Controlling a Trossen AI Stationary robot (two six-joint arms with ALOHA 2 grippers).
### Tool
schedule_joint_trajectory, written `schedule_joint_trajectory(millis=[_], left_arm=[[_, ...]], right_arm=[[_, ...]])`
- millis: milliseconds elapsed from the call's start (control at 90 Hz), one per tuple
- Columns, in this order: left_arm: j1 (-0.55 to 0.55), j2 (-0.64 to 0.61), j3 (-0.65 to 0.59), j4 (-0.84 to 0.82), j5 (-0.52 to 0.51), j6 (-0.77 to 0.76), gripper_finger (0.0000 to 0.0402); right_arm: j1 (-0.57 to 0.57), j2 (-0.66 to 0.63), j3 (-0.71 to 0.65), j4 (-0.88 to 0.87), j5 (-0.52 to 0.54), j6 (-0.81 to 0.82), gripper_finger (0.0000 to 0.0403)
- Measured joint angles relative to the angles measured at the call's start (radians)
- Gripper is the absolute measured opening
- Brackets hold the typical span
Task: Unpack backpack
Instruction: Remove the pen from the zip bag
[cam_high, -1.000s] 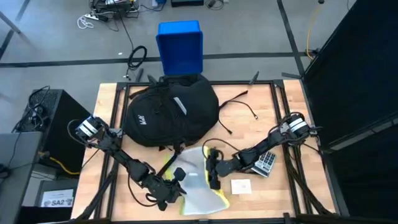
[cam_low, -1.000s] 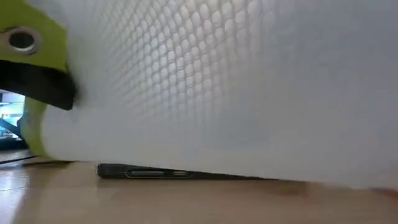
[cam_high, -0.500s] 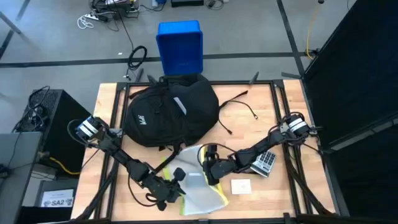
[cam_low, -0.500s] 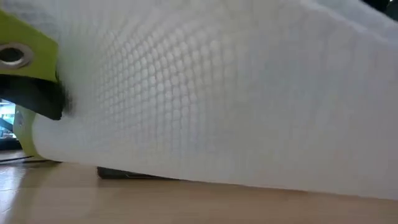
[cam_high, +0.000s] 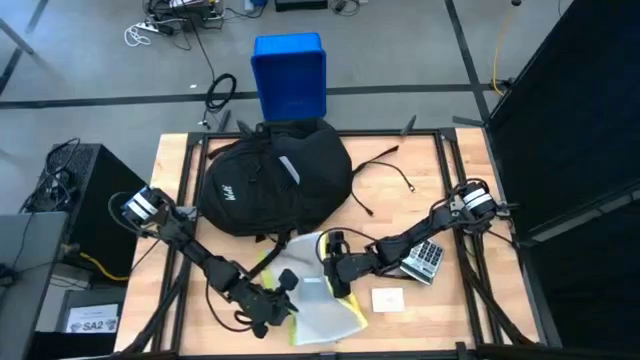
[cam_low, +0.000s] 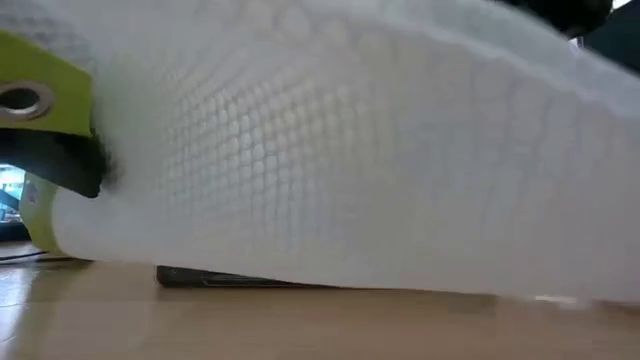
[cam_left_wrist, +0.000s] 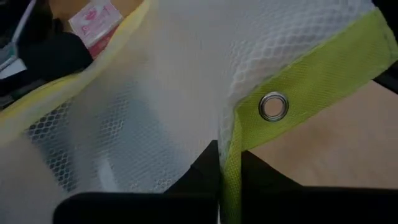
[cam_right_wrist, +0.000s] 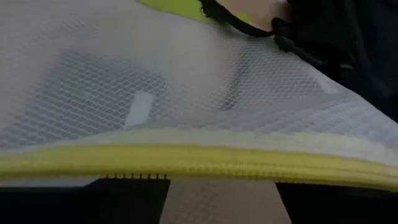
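The black backpack lies on the far middle of the table. In front of it, near the front edge, is a white mesh pouch with yellow-green trim and a yellow zipper; it fills the low view. My left gripper is shut on the pouch's left side. My right gripper is open at its right side. A flat dark thing lies on the table under the raised pouch. My left gripper pinches the pouch's yellow-green band between its two fingers, just below the metal eyelet. The fingers come level from the table's left. That side of the pouch is raised off the table. My right gripper is open at the pouch's yellow zipper edge, which runs across the fingers. It comes low from the table's right. The mesh stretches away from the fingers toward the backpack; the gripper itself hides the exact contact.
A calculator and a white card lie at the near right beside my right arm. A black cable lies right of the backpack. A blue plastic box stands on the floor beyond the far edge.
My right gripper has gone a little toward the table's left and far edges, taking the zipper edge with it. In the low view the pouch's right part has sunk and its top edge now slopes down to the right. My left gripper has kept its hold.
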Motion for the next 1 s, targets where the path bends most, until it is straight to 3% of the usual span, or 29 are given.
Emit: schedule_joint_trajectory(millis=[189,378,678,1000], left_arm=[[-0.001,0.0,0.019,-0.036,-0.043,0.004,0.0009],[-0.001,0.0,0.07,-0.159,-0.059,-0.002,0.0057],[-0.014,0.0,0.261,-0.69,-0.097,-0.216,0.0154],[-0.148,0.0,0.236,-0.887,-0.316,-0.392,0.0168]], right_arm=[[-0.003,0.0,0.0,-0.03,-0.003,0.055,0.0238],[-0.015,0.0,-0.001,-0.1,-0.012,0.117,0.0228],[-0.017,0.0,-0.001,-0.111,-0.012,0.128,0.0236],[-0.017,0.0,-0.001,-0.13,-0.012,0.148,0.0237]])
